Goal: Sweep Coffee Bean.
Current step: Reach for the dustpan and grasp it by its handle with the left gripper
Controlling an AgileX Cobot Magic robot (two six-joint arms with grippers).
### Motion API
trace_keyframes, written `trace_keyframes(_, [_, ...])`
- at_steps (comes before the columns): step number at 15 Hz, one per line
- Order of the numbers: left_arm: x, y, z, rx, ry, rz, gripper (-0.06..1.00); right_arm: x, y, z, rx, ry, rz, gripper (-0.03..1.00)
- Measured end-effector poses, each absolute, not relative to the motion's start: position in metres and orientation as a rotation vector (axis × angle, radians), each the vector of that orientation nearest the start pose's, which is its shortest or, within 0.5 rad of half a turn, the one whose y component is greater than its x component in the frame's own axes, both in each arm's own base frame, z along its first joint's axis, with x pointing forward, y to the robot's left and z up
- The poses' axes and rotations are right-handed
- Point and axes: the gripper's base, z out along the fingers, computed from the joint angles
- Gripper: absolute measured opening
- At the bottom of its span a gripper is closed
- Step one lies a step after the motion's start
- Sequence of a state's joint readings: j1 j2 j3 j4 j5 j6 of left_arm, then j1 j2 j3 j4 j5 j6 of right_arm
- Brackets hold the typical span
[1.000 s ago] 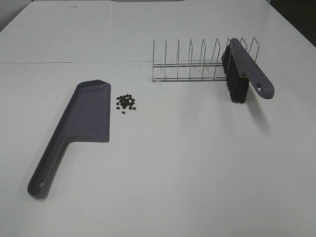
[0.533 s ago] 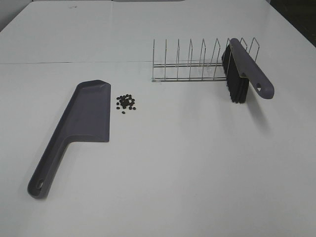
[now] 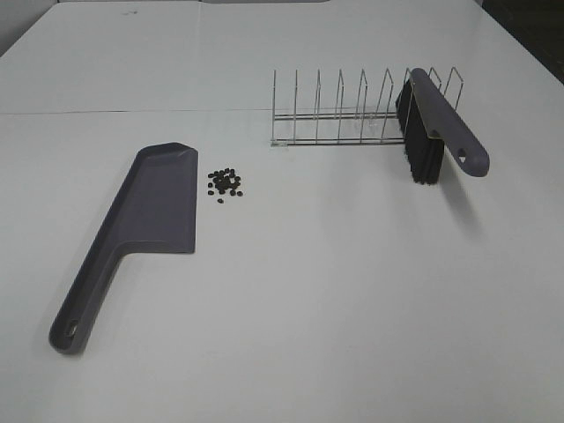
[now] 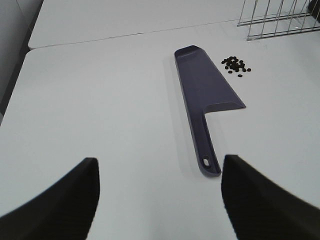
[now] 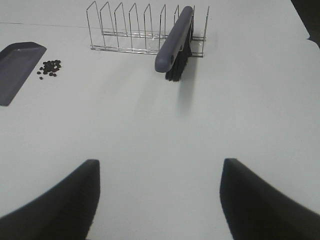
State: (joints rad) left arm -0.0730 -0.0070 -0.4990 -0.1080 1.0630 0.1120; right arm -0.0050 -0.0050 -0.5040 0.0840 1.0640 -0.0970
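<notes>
white matte tabletop point(image 3: 308, 308) fills the high view, with a thin seam running across its upper part. a long-handled grey-purple plastic dustpan point(image 3: 154, 198) lies flat at the left of the frame, its handle pointing to the lower left corner and its pan reaching up toward the middle. just beside the pan's right edge, not touching it, sits a small cluster of tiny dark brown-black oval coffee beans point(image 3: 226, 183), left of centre and a little above the middle of the frame. a thin silver wire rack point(image 3: 339, 115) with upright loops stands in the upper right. a grey-purple plastic brush point(image 3: 445, 123) with black bristles rests in the rack's right end, bristles down, its handle slanting toward the lower right. the left claw point(image 4: 159, 165) hangs over the table just short of the dustpan's handle end, its two dark fingers spread wide with nothing between them. the right claw point(image 5: 159, 167) is likewise spread wide and empty, over the table and well apart from the brush.
</notes>
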Motion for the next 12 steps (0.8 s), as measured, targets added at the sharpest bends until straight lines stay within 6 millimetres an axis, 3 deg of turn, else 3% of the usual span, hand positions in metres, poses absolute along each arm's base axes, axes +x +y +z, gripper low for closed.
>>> trace_keyframes(12, [-0.0068, -0.0081, 0.2772, 0.194, 2.028, -0.105, 0.64, -0.0064, 0.0067, 0.2783, -0.098, 2.034, 0.036, 0.65])
